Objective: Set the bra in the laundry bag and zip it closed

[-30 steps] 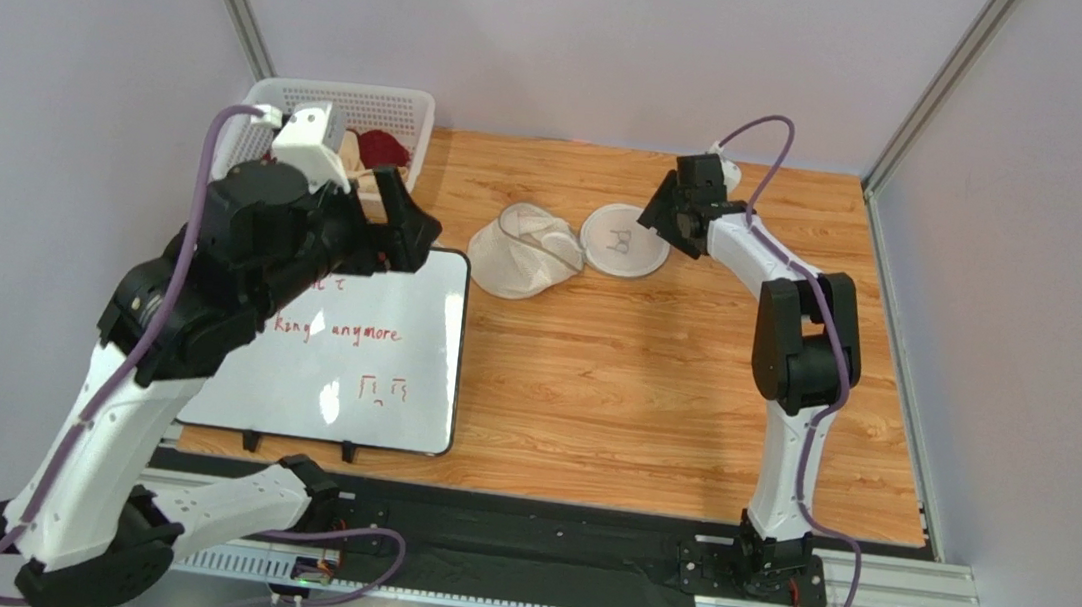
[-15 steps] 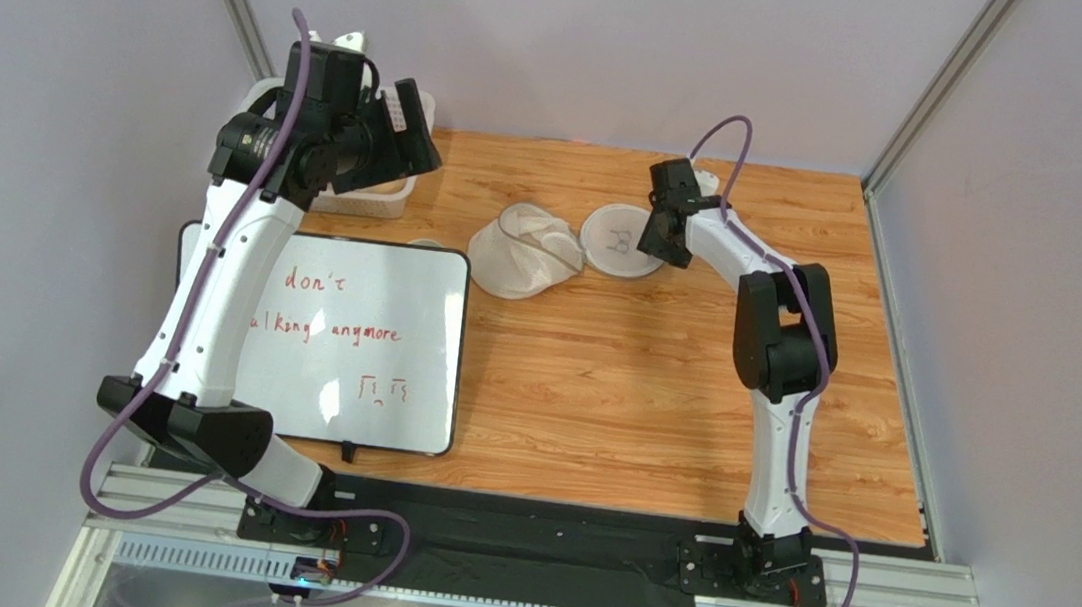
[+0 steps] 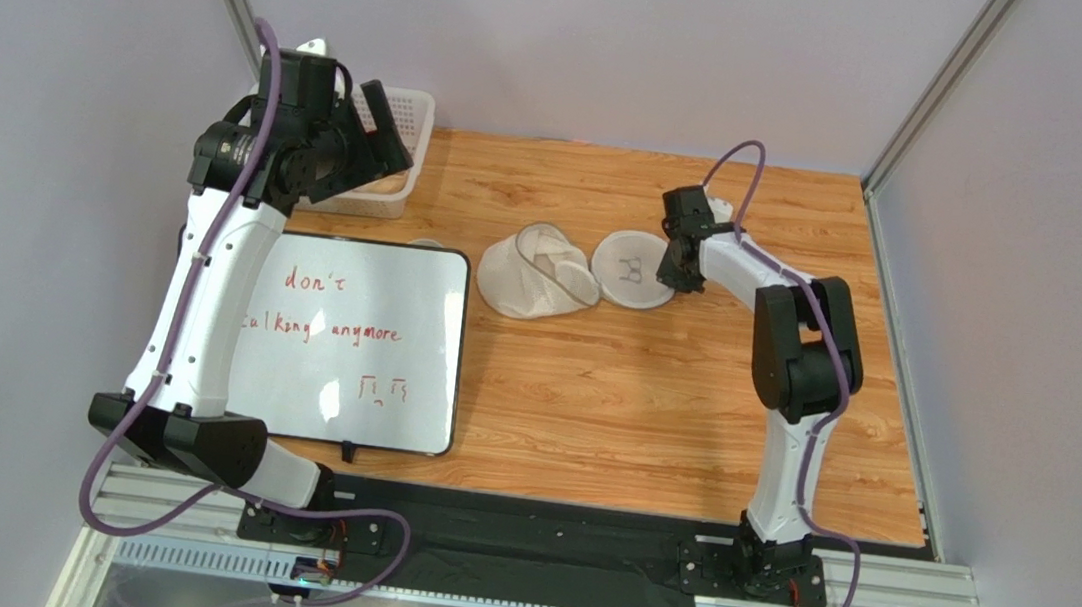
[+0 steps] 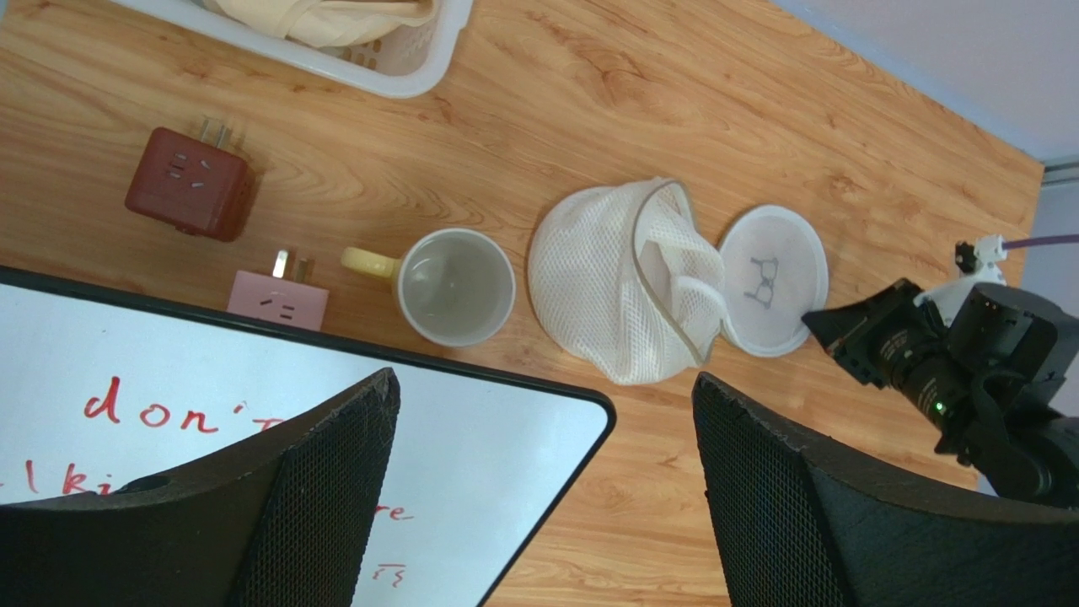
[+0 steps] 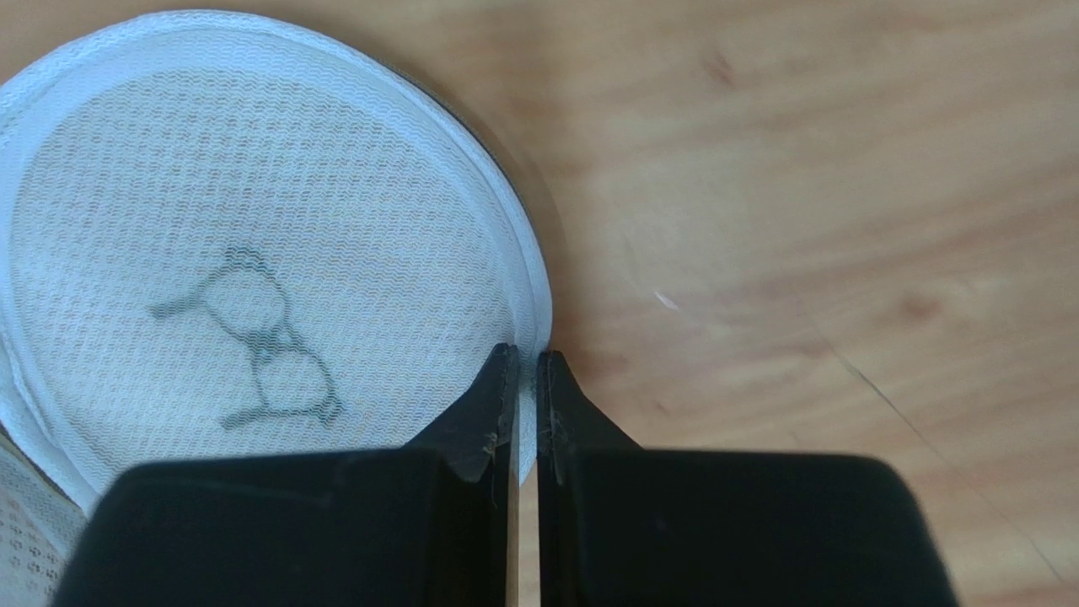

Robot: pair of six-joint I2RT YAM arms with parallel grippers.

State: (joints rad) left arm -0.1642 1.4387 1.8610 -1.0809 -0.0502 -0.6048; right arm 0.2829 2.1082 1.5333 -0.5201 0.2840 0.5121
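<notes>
The right gripper (image 5: 521,373) pinches the rim of the open laundry bag (image 5: 253,253), whose flat half with the printed drawing lies on the wooden surface (image 5: 823,190) just ahead of it. The left gripper (image 4: 542,386) hangs above the surface with its fingers wide apart. The bra (image 4: 323,15) sits in a white basket (image 4: 418,70) near the left gripper, well apart from the right gripper.

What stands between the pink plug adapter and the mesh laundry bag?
An empty pale cup with a yellow handle, between the pink plug adapter and the laundry bag; the left wrist view shows it.
</notes>
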